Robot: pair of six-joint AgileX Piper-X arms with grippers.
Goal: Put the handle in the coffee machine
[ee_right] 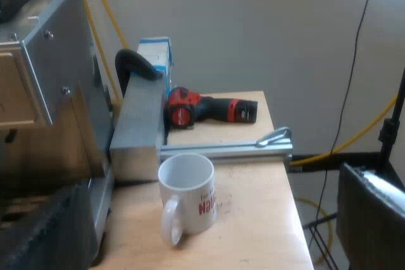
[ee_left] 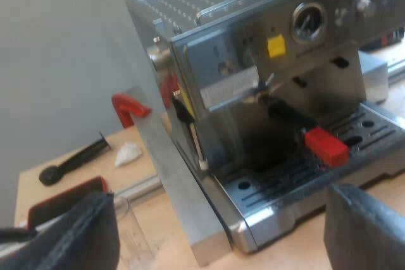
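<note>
Handle (ee_left: 302, 129) in espresso machine (ee_left: 218, 96), red-lettered mug (ee_right: 188, 188)

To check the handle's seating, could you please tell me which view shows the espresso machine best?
The left wrist view: the espresso machine faces it, with gauge, drip tray and the handle at its front, red end out. The right wrist view catches its metal side near the mug.

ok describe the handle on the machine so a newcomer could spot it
Find the espresso machine with the round gauge. Below that front, over the slotted drip tray, a dark handle sticks out. Its red end sets it apart from the metal around it.
</note>
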